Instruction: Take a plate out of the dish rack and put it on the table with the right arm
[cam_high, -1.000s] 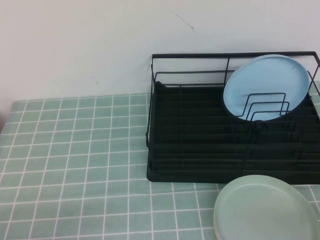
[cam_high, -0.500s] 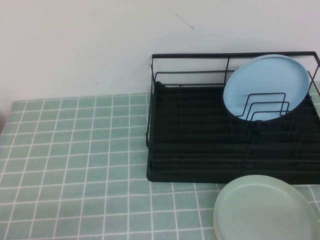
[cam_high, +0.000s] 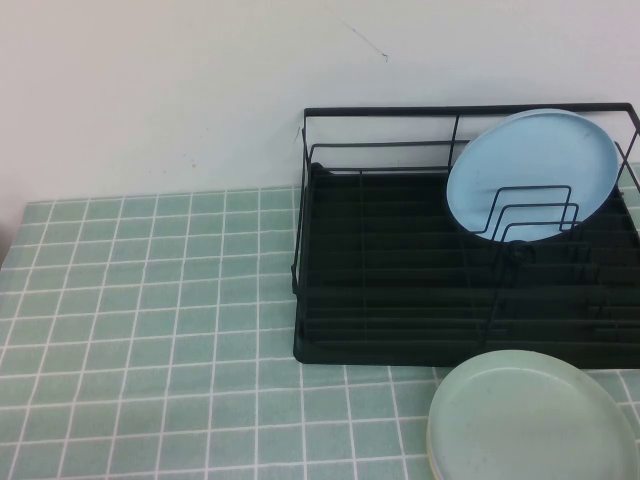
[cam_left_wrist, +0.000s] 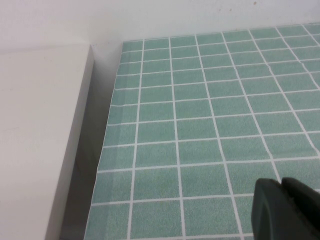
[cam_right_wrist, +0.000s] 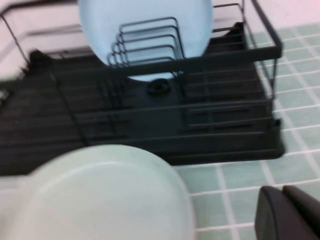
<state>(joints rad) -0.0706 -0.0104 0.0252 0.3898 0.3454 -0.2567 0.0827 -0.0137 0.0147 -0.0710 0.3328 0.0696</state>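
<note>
The light blue plate (cam_high: 532, 172) stands on edge in the black wire dish rack (cam_high: 400, 300) at the back right, leaning behind the upright loop dividers; it also shows in the right wrist view (cam_right_wrist: 145, 30). Neither arm appears in the high view. My right gripper (cam_right_wrist: 282, 192) is shut and empty, low over the green tiled table (cam_high: 150, 300) in front of the dish rack (cam_right_wrist: 150, 120), beside a mint-green plate. My left gripper (cam_left_wrist: 281, 184) is shut and empty over bare tiles near the table's (cam_left_wrist: 200, 125) left edge.
A pale mint-green plate (cam_high: 530, 420) lies flat on the tiles in front of the rack at the near right, also in the right wrist view (cam_right_wrist: 100, 195). A white wall stands behind the rack. A white ledge (cam_left_wrist: 40, 140) borders the table's left edge.
</note>
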